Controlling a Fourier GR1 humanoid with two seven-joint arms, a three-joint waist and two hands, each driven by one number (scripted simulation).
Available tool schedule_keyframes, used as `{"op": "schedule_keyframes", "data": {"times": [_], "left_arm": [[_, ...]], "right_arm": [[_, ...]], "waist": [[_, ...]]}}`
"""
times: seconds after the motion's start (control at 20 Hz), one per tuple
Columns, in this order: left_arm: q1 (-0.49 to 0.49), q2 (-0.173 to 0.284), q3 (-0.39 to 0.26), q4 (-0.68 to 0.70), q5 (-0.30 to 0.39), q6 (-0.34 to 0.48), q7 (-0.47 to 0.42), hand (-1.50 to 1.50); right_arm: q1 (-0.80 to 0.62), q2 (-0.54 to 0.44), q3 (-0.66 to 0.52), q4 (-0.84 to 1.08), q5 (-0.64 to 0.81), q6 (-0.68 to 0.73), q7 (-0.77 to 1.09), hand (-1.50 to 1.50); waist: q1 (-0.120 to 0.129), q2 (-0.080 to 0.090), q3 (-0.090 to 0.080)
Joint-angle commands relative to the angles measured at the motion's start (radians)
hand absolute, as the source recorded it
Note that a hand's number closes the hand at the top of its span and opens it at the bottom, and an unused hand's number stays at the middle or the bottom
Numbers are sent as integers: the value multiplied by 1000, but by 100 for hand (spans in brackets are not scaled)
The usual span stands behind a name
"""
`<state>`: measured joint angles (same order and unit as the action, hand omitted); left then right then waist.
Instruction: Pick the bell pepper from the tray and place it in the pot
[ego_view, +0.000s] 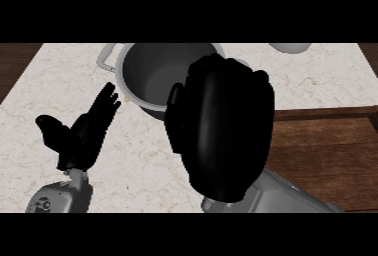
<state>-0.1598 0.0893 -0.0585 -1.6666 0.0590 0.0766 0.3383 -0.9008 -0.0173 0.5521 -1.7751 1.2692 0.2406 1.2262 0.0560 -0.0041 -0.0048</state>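
Hovering raised right hand (221, 130) over steel pot (151, 75), pepper unseen, grip untellable, left hand (85, 130) resting open and empty; judging bell pepper light, waxy-slick, hollow-crushable, best cupped around shoulders.

right hand (221, 130) hides pot (151, 75) right side | bell pepper unseen, tray at right | pale object (289, 47) cut off

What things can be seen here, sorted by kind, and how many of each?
Black hands: 2, the left hand and the right hand
Grey pots: 1, the pot
Pale round things at the top edge: 1, cut off by the view
Marble counters: 1, the counter
Bell peppers in view: 0
Trays in view: 1
Total: 6
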Motion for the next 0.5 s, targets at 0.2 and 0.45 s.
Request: {"op": "schedule_keyframes", "data": {"times": [0.2, 0.45], "left_arm": [[3, -2, -3, 13, 3, -10, -4, 0], [-59, -30, -7, 42, -30, 35, -1, 0]], "right_arm": [[-230, 17, -149, 270, -111, -48, 234, 150], [-335, 17, -234, 463, -172, -86, 190, 150]], "waist": [[14, 8, 1], [0, 13, 2]]}}
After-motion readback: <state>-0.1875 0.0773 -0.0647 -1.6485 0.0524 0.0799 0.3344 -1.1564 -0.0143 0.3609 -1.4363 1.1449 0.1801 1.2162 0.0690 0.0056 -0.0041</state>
